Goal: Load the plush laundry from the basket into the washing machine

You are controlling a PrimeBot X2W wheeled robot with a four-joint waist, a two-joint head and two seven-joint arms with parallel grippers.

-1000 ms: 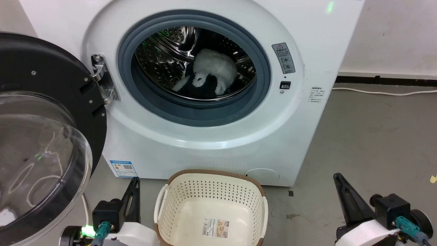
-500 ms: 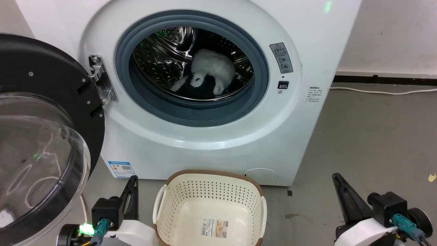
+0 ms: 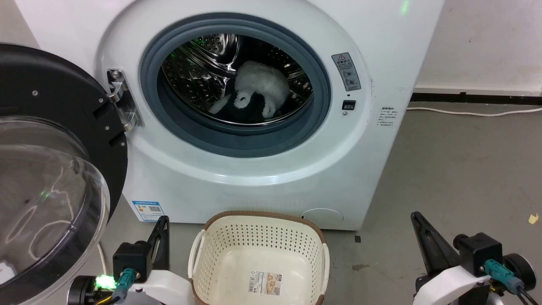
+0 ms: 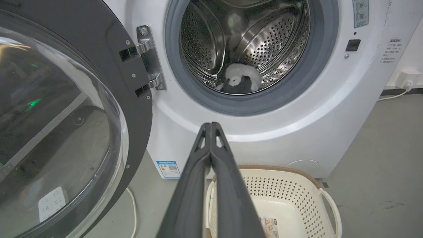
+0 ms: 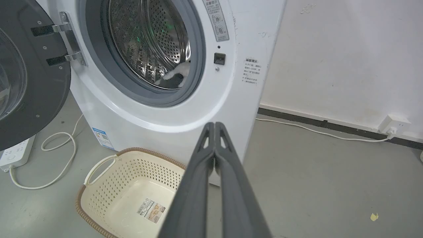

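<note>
- the panda soft toy (image 3: pixel 259 87) lies inside the washer (image 3: pixel 262 182), low in the shiny steel drum (image 3: pixel 194 76), with white fur on top and its black parts below, toward the front.
- the washer's door (image 3: pixel 55 127) stands swung wide to the left of the round opening, its clear dome bulging toward the head camera.
- the basket (image 3: pixel 260 237) sits on the grey floor (image 3: pixel 457 169) just in front of the washer, below the opening; a label (image 3: pixel 266 283) shows on its bare bottom.
- the left pincer (image 4: pixel 210 125) hangs low just beside the basket's left handle, its two dark fingers pressed together with nothing between them, tips pointing up toward the washer front.
- the right pincer (image 5: pixel 214 124) is over the floor well to the right of the basket, its fingers likewise together and gripping nothing.
- a white power strip (image 5: pixel 13 155) lies on the floor under the open door.
</note>
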